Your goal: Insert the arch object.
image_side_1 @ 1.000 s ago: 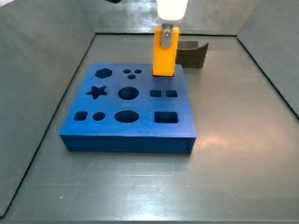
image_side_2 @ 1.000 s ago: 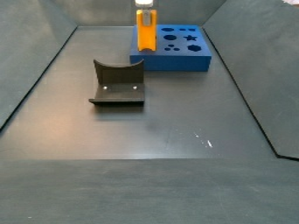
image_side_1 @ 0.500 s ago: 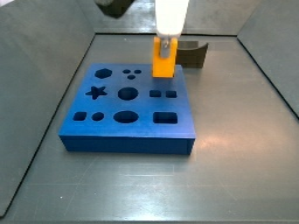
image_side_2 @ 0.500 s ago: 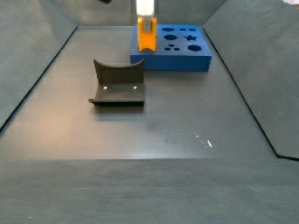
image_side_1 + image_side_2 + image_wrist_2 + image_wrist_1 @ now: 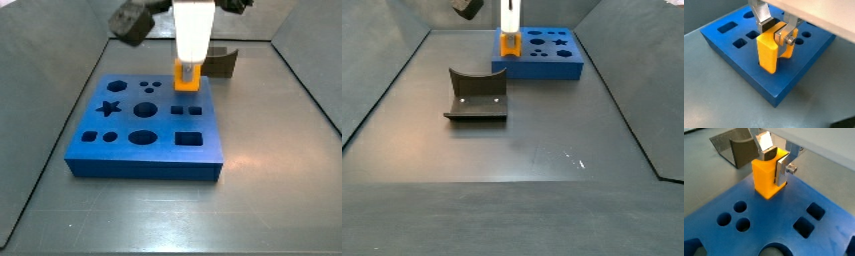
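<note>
The arch object (image 5: 767, 179) is a bright orange block, held upright. My gripper (image 5: 775, 162) is shut on its upper part, with one silver finger (image 5: 783, 169) on each side. It stands at the blue board's (image 5: 784, 214) corner nearest the fixture, and its lower end is sunk into the board's top. Both wrist views show this: the block (image 5: 767, 56), the gripper (image 5: 775, 32), the board (image 5: 729, 50). In both side views only a short orange stub (image 5: 186, 78) (image 5: 510, 45) shows above the board (image 5: 134, 162) (image 5: 545, 70), under the gripper (image 5: 189, 64) (image 5: 509, 32).
The board has several other shaped holes, among them a star (image 5: 111, 104) and a square (image 5: 191, 135). The dark fixture (image 5: 476, 95) with a curved notch stands on the grey floor beside the board; it also shows in a side view (image 5: 222, 60) and a wrist view (image 5: 737, 147).
My gripper has moved straight down with the orange block. Much less of the block shows above the board than a second ago.
</note>
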